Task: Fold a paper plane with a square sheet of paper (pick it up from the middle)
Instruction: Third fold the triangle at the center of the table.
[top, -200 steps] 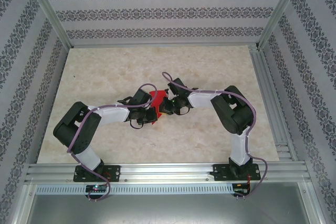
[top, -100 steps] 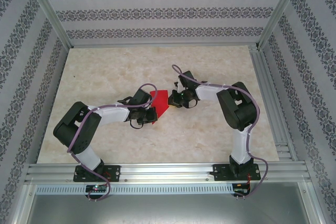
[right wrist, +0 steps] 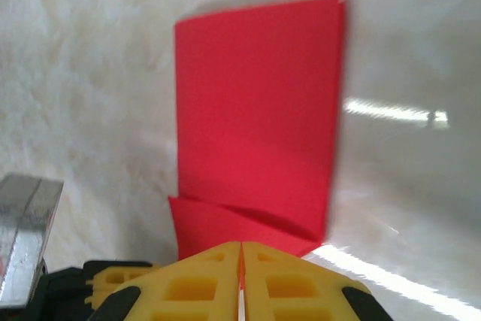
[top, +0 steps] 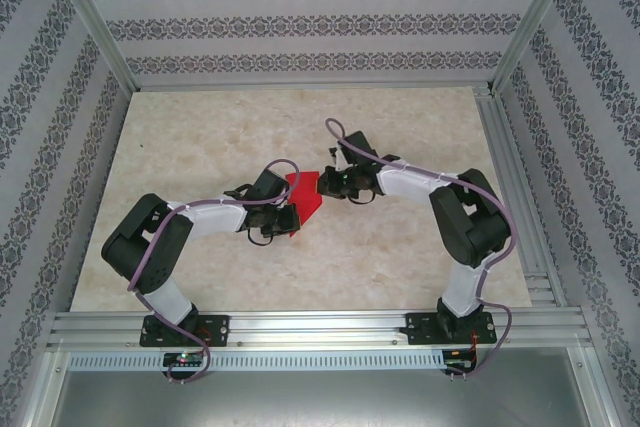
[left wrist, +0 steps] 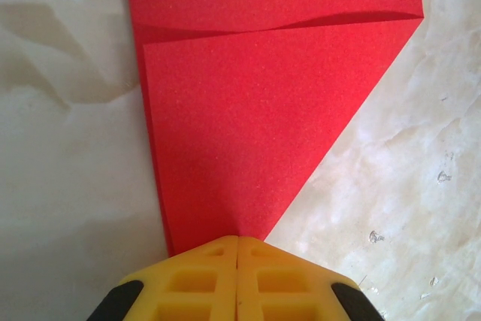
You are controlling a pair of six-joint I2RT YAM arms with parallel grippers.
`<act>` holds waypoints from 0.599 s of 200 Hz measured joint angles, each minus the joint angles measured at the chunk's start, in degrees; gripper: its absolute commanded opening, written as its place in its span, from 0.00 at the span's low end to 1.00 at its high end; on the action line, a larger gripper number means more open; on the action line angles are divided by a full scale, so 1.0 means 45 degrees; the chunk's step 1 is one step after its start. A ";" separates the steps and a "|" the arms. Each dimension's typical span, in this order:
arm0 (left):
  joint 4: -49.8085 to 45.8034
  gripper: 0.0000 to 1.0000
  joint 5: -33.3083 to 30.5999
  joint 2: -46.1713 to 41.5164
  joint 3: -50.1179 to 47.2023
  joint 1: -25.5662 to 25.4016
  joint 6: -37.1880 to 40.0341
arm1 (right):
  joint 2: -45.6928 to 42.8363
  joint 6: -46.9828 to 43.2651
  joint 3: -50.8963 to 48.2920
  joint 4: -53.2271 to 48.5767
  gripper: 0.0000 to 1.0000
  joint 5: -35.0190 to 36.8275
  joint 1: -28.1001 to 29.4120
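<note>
The red sheet of paper (top: 305, 193) lies partly folded on the table's middle, between my two grippers. In the left wrist view the paper (left wrist: 255, 125) shows a triangular flap over a lower layer, narrowing to a point at my left gripper (left wrist: 237, 240), whose yellow fingers (left wrist: 195, 283) are pressed together on that tip. My left gripper (top: 291, 217) sits at the paper's near end. My right gripper (top: 324, 185) is near its far right edge. In the right wrist view the paper (right wrist: 255, 103) stretches away from my right gripper (right wrist: 240, 246), which is slightly open and raised above the table.
The marble-patterned table (top: 200, 147) is fenced by aluminium rails, one along the right side (top: 512, 187) and one across the front (top: 320, 327). Patterned walls stand beyond. A metal part (right wrist: 22, 238) shows at the lower left of the right wrist view.
My right gripper has drawn back and to the right, its elbow swinging outward, so more of the red paper shows between the grippers. The left arm has stayed still.
</note>
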 measured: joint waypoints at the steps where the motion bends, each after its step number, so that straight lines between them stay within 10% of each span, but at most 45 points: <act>1: 0.0000 0.08 0.0000 0.0000 0.0000 0.0000 0.0000 | 0.0019 0.0000 0.0000 0.0019 0.10 -0.0005 0.0044; 120: -0.0228 0.11 0.0199 -0.0121 -0.0092 -0.0010 0.0350 | 0.2205 0.0146 0.1326 -0.0981 0.09 -0.0194 0.0593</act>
